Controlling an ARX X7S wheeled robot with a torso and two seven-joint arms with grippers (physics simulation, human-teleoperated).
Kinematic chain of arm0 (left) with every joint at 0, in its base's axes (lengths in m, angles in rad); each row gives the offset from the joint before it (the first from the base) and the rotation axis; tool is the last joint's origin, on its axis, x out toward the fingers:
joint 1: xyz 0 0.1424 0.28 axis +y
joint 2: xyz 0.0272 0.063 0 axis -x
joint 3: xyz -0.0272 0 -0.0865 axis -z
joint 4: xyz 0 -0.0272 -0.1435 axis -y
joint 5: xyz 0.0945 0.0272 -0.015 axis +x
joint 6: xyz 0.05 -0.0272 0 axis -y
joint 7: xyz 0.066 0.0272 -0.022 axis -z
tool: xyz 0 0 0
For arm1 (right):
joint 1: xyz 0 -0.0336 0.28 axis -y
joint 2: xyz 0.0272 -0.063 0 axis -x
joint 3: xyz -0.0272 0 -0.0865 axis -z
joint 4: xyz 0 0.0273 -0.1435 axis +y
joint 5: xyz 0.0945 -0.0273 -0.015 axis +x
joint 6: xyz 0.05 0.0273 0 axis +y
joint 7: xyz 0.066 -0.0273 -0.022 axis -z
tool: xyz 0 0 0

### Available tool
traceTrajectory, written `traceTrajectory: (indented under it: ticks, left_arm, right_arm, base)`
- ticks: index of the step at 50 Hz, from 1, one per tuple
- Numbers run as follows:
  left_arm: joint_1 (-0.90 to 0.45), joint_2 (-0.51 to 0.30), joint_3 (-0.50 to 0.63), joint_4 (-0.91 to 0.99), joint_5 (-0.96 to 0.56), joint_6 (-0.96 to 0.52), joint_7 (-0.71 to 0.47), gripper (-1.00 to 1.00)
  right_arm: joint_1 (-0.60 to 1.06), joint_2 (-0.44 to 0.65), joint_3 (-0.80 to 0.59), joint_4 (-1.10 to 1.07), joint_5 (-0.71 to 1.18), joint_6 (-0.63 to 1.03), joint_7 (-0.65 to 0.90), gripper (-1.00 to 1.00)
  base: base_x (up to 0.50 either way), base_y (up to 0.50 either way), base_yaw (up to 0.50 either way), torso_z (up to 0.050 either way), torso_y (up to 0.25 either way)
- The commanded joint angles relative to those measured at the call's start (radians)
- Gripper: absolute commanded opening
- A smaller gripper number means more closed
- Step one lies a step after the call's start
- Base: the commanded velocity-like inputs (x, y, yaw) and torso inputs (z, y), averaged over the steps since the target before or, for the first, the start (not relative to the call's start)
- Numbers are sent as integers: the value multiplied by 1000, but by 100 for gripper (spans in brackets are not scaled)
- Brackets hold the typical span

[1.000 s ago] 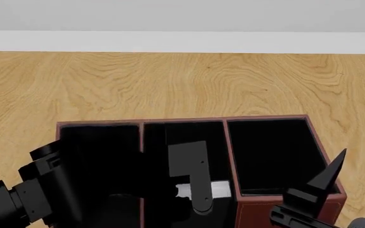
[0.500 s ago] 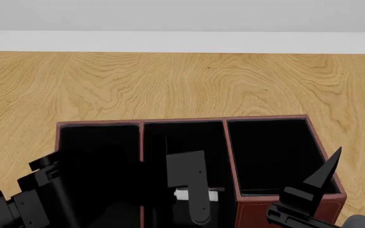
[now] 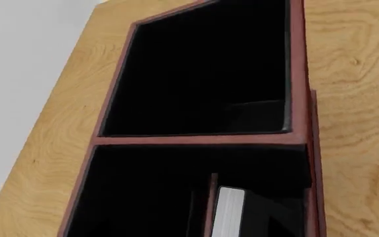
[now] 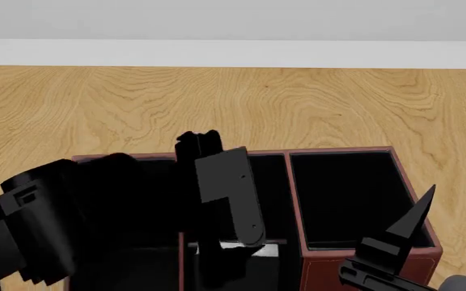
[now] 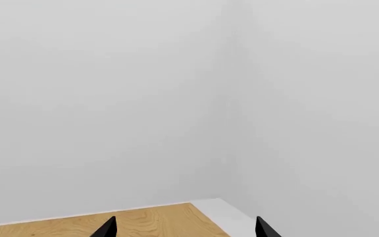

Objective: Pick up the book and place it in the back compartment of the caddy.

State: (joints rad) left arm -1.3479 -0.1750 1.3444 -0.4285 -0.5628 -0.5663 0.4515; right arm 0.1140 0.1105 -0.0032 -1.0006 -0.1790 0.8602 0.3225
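The maroon caddy with black interior fills the lower head view and also shows in the left wrist view. The black book stands upright in its middle column; its pale page edges show in the left wrist view and in the head view. It stands right beside the short maroon cross divider, on the side nearer me. My left gripper hangs open just above the book, apart from it. My right gripper is open and empty by the caddy's front right corner, one fingertip pointing up.
The caddy's long right section is black and holds nothing. The left section is hidden by my left arm. Wooden tabletop stretches behind the caddy to a pale wall. No mug is in view.
My left arm has risen out of the middle column. The book first sank a little with the gripper and now stays in the caddy, let go. The right arm has barely moved.
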Motion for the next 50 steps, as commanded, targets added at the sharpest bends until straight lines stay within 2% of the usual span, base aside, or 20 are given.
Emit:
traceTrajectory:
  ticks: [1,6,12,14,19,25,38,42,50]
  left_arm:
    - [3,-47,-108,80,-53,-31,-132,100]
    - [28,-49,-197,64,-76,-5,-245,100]
    - [63,-63,-254,87,-77,27,-353,100]
    - [77,-49,-289,61,-75,45,-418,100]
    - [101,-41,-319,62,-82,48,-486,100]
    - [131,-1,-410,-12,-71,109,-657,100]
    - [242,19,-537,-2,-51,299,-880,100]
    - [286,-4,-561,81,-58,330,-927,100]
    - [332,-72,-572,287,-119,239,-999,100]
  right_arm:
    - [-3,6,3,-9,13,-9,4,100]
    - [17,7,-25,-42,-12,33,4,100]
    - [41,-20,-46,-45,-68,54,-36,100]
    - [44,-32,-45,-44,-86,53,-55,100]
    - [43,-64,-35,-44,-132,42,-102,100]
    - [48,-80,-33,-42,-155,43,-126,100]
    - [41,-88,-16,-35,-145,22,-135,100]
    - [44,-85,-24,-43,-149,33,-132,100]
    - [44,-99,-21,-44,-166,27,-150,100]
  base:
    - [0,0,0,0,0]
    - [0,0,0,0,0]
    - [0,0,0,0,0]
    - [0,0,0,0,0]
    - [0,0,0,0,0]
    - [0,0,0,0,0]
    - [0,0,0,0,0]
    - [0,0,0,0,0]
    - [0,0,0,0,0]
